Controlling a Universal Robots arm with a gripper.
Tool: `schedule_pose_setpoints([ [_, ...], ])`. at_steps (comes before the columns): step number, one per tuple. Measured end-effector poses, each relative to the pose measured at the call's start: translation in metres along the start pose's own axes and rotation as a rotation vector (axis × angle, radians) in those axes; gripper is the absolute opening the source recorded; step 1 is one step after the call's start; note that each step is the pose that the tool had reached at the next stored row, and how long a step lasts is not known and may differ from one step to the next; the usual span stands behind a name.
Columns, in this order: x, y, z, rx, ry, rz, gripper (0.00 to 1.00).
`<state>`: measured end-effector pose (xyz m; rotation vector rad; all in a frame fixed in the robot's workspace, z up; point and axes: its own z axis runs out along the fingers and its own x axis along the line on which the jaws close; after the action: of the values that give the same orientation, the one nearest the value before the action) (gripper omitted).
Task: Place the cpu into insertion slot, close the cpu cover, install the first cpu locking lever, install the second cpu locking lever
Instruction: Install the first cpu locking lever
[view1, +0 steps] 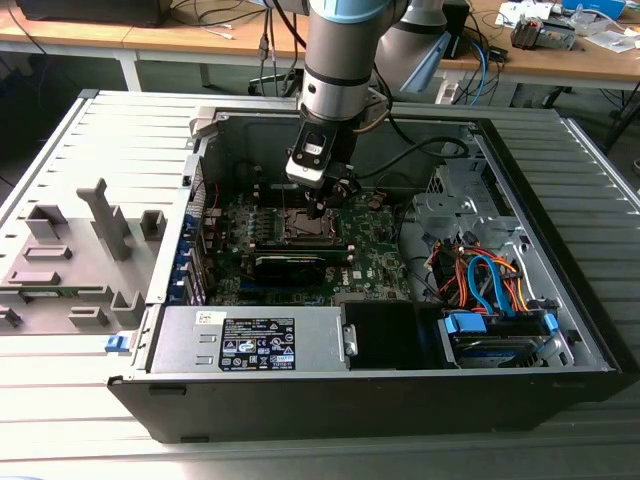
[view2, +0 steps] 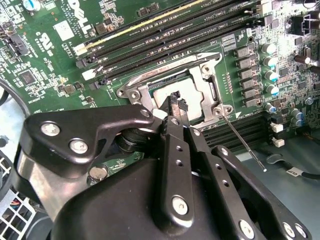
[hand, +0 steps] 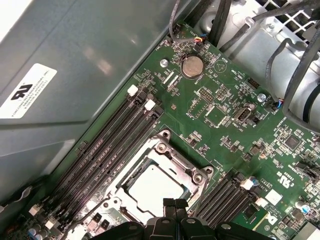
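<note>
- Grey slatted table (view1: 60, 150) carries an open computer case (view1: 300, 400), with wooden benches behind.
- Insertion slot (hand: 165, 150) sits mid-motherboard (hand: 225, 115), the silver cpu (hand: 155, 187) lying inside it.
- Metal cpu cover (hand: 197, 175) lies flat, framing the chip.
- 1 thin locking lever (view2: 243, 144) juts out from a slot corner, unlatched.
- Gripper (hand: 170, 204) hangs just above the cpu, fingertips clenched together on nothing.
- Long memory slots (hand: 110, 140) flank the socket; a coin battery (hand: 192, 66) lies further off.
</note>
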<state>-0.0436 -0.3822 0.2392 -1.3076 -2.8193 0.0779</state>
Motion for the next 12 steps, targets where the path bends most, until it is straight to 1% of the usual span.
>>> schedule_pose_setpoints([
  [12,0.0000,0.0000,0.0000,0.0002,-0.0010,-0.016,0.11],
])
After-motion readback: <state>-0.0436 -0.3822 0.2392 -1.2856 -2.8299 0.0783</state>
